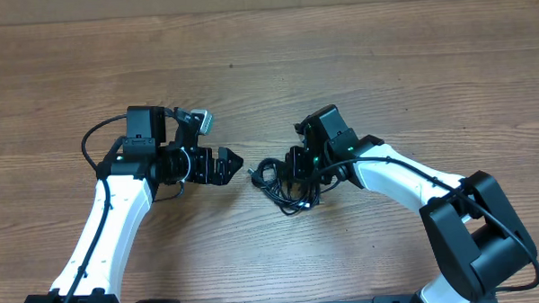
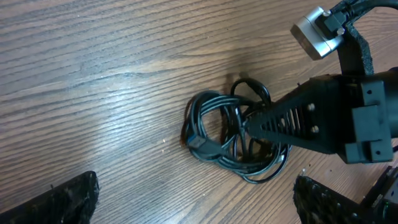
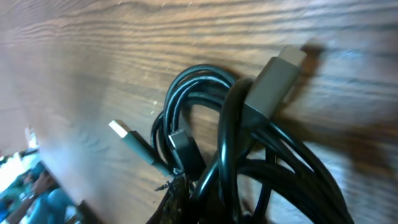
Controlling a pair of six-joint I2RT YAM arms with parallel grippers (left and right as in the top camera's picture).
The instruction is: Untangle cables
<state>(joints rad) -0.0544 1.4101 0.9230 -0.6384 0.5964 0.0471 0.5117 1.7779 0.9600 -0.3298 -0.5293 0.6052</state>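
Observation:
The cables (image 1: 280,183) lie as a small knotted black bundle on the wooden table, right of centre. My right gripper (image 1: 299,168) is down on the bundle's right side and shut on its strands. In the left wrist view its black fingers (image 2: 280,121) pinch into the cables (image 2: 221,134) from the right. Up close, the cables (image 3: 249,162) show a grey plug (image 3: 273,78) and a small metal-tipped plug (image 3: 121,132); the right gripper (image 3: 205,205) clamps strands at the bottom edge. My left gripper (image 1: 230,165) is open, just left of the bundle and apart from it; the left gripper (image 2: 196,205) holds nothing.
A silver camera block (image 2: 317,31) on the right arm sits above the bundle in the left wrist view. The right arm's white link (image 1: 405,178) runs back to the lower right, the left arm's white link (image 1: 114,211) to the lower left. Wooden tabletop (image 1: 266,62) stretches behind.

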